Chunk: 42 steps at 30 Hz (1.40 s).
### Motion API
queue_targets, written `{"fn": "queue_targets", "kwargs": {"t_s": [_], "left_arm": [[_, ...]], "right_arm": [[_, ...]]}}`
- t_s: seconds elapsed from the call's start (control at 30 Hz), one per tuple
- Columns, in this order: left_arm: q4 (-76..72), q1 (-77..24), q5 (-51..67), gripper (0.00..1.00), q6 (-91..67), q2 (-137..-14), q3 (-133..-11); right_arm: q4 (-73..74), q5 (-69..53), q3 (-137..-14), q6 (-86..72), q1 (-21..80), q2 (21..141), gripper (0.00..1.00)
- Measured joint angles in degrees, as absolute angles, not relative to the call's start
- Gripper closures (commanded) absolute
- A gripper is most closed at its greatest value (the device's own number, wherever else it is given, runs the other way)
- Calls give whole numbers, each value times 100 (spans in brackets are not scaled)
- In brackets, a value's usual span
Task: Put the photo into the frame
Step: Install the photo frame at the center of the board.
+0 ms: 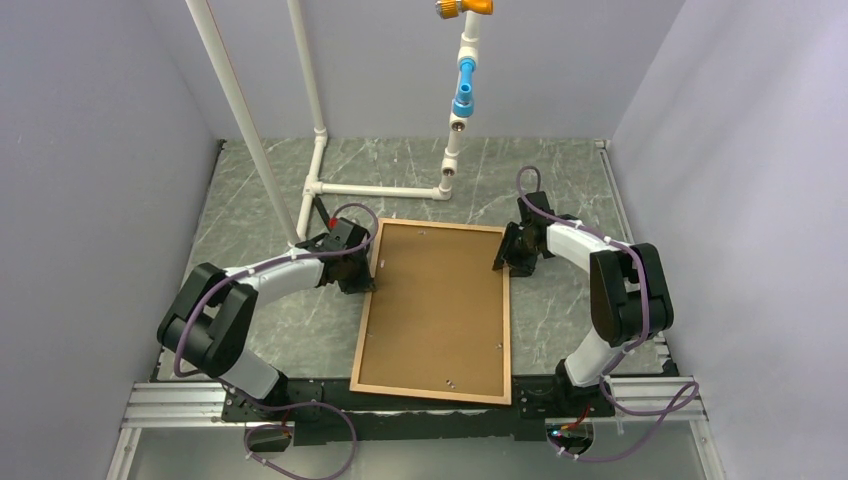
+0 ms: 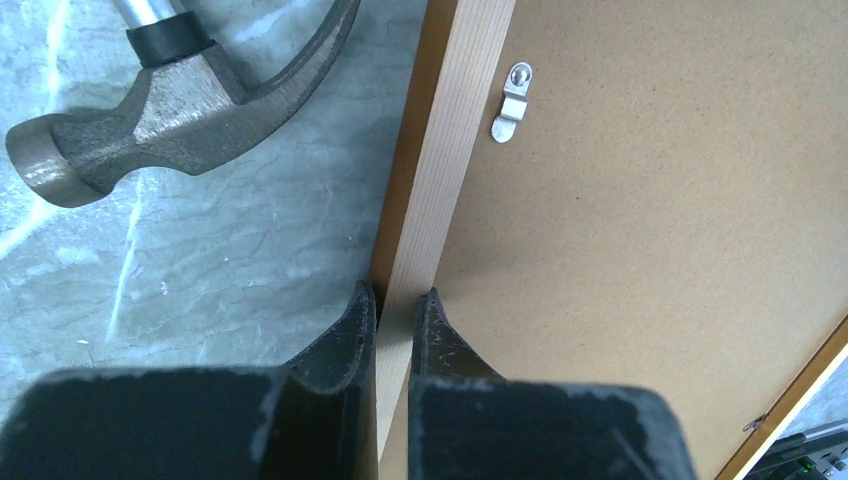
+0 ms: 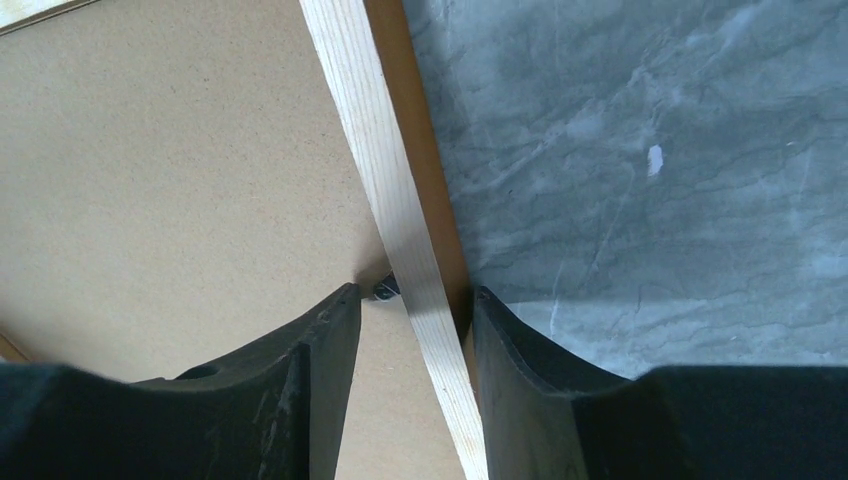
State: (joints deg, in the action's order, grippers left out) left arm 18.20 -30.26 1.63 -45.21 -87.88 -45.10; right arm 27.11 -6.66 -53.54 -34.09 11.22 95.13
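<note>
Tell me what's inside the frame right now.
The brown backing board fills the frame, with small metal clips on it. Whether the photo lies beneath cannot be seen; the board covers everything.

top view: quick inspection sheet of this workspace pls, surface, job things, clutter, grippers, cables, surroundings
surface: grey veined table
job's things: frame lies back up, brown backing board seated in it, metal clip on the board near the left rail; photo not seen
clutter: hammer on the table just outside the frame's left rail, apart from it
grippers: left gripper shut on the frame's left rail; right gripper open, straddling the right rail
cables: purple cables along both arms and by the bases, none across the frame
surroundings: white pipe rig at the back, plain grey walls
</note>
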Motion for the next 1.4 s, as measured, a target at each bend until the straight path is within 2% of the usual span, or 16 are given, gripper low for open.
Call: {"fn": "queue_targets", "kwargs": {"t_s": [0.23,0.43,0.57,0.63,0.9,1.1,1.3,1.33,1.37,1.4], "left_arm": [[1844,-3057,167,100,-4554,-8838,-4567],[1865,-3068,165,100,-4571,-8862,-4591],[1881,-3072,165,100,-4569,-8873,-4606],[1900,-3074,163,100,-4569,-8877,-4619],[1935,-3079,163,100,-4569,-8897,-4648],[1957,-3079,161,100,-4571,-8906,-4663],[1957,-3083,156,100,-4571,-8906,-4663],[1957,-3083,156,100,-4571,-8906,-4663],[1959,-3083,156,100,-4571,-8906,-4665],[1959,-3085,156,100,-4571,-8906,-4665]], "right_arm": [[2615,-666,-5325,-3476,1013,9509,55],[2504,-661,-5317,-3479,897,9509,50],[2469,-701,-5319,-3476,893,9511,51],[2469,-696,-5319,-3474,893,9513,55],[2445,-589,-5323,-3389,904,9520,89],[2449,-445,-5332,-3081,998,9496,100],[2473,-423,-5354,-3033,1013,9494,98],[2488,-416,-5369,-3017,1017,9498,88],[2517,-410,-5391,-3006,1022,9504,67],[2547,-405,-5417,-2998,1026,9515,56]]}}
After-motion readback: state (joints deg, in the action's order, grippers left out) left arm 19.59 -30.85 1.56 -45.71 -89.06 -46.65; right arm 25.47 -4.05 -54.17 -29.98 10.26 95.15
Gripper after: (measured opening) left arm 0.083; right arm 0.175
